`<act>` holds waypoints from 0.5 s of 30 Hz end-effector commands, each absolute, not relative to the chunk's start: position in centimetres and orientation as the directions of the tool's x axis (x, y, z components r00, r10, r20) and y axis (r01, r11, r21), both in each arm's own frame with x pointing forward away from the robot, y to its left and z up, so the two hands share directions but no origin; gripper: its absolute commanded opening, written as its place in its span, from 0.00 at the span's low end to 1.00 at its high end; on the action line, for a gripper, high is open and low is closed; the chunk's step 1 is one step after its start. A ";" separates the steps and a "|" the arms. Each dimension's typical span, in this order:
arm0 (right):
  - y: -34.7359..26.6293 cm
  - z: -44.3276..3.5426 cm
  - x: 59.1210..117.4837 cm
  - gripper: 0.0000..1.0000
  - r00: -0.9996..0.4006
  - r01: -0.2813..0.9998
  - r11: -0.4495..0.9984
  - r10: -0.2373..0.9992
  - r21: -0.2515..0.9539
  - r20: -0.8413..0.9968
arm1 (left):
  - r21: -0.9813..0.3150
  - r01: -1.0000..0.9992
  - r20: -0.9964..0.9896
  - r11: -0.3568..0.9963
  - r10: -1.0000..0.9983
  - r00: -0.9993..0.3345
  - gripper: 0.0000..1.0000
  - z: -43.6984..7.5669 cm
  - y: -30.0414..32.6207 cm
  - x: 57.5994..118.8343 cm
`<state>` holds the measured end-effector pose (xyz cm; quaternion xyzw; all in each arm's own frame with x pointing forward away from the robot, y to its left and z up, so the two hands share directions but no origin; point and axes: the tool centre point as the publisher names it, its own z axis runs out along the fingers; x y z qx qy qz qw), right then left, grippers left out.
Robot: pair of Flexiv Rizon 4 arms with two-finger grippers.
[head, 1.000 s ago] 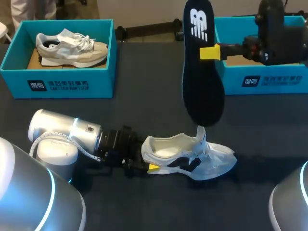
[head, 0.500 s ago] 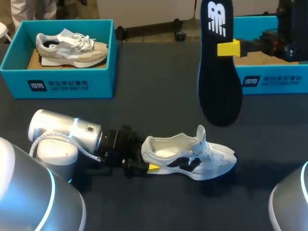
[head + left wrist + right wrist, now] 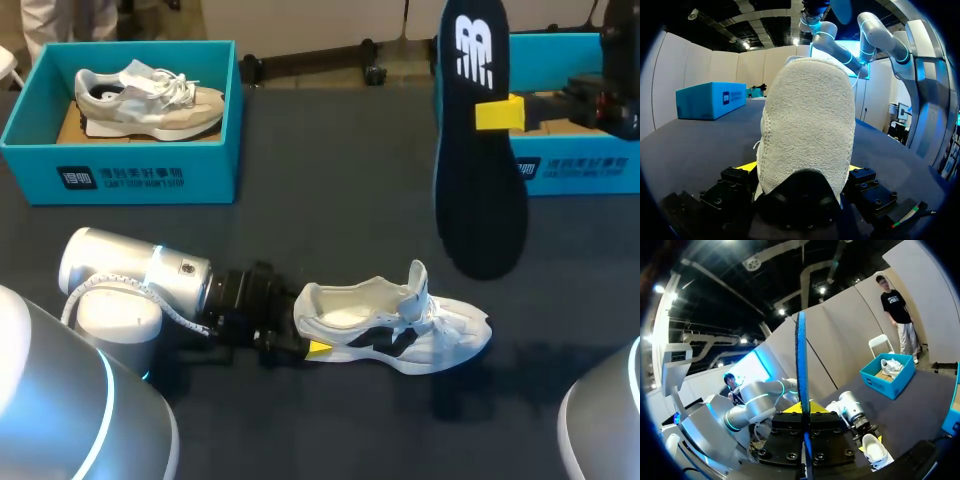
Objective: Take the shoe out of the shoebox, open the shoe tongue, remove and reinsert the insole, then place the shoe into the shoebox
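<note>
Black insole (image 3: 480, 170), white-and-black shoe (image 3: 385, 332)

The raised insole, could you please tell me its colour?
The insole is black with a white logo; head view.

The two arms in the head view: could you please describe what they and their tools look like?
The left arm is a silver cylinder between white rounded joints edged with glowing blue rings, with a striped cable looping at its wrist. The left tool and right tool are black blocks with yellow tips.
</note>
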<state>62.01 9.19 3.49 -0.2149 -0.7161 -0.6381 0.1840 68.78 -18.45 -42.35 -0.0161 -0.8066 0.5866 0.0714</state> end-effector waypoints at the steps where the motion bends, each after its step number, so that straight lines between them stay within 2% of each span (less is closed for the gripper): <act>1: 9.2 3.3 62.0 0.00 -0.840 0.543 0.092 0.073 0.835 0.538 | -0.948 -0.058 0.097 0.312 0.110 -0.989 0.00 -42.5 -18.5 68.8; 8: 9.2 3.3 62.0 0.00 -0.840 0.543 0.092 0.073 0.835 0.538 | -0.948 -0.055 0.094 0.314 0.111 -0.989 0.00 -42.6 -18.4 68.8; 9: 9.2 3.3 62.0 0.00 -0.840 0.543 0.092 0.073 0.835 0.538 | -0.947 -0.058 0.097 0.315 0.110 -0.989 0.08 -42.6 -18.3 68.8; 10: 9.2 3.3 62.0 0.00 -0.840 0.543 0.092 0.073 0.835 0.538 | -0.947 -0.058 0.099 0.316 0.114 -0.989 0.20 -42.7 -18.2 68.8; 11: 9.2 3.3 62.0 0.00 -0.840 0.543 0.092 0.073 0.835 0.538 | -0.946 -0.052 0.094 0.319 0.117 -0.989 0.38 -42.7 -18.1 68.7; 12: 9.2 3.3 62.0 0.00 -0.840 0.543 0.092 0.073 0.835 0.538 | -0.946 -0.052 0.095 0.320 0.118 -0.988 0.51 -42.8 -18.1 68.6; 14: 9.2 3.3 62.0 0.00 -0.840 0.543 0.092 0.073 0.835 0.538 | -0.946 -0.058 0.100 0.318 0.118 -0.988 0.94 -42.7 -18.0 68.6; 15: 9.2 3.3 62.0 0.00 -0.840 0.543 0.092 0.073 0.835 0.538 | -0.946 -0.057 0.099 0.319 0.117 -0.988 1.00 -42.7 -17.9 68.6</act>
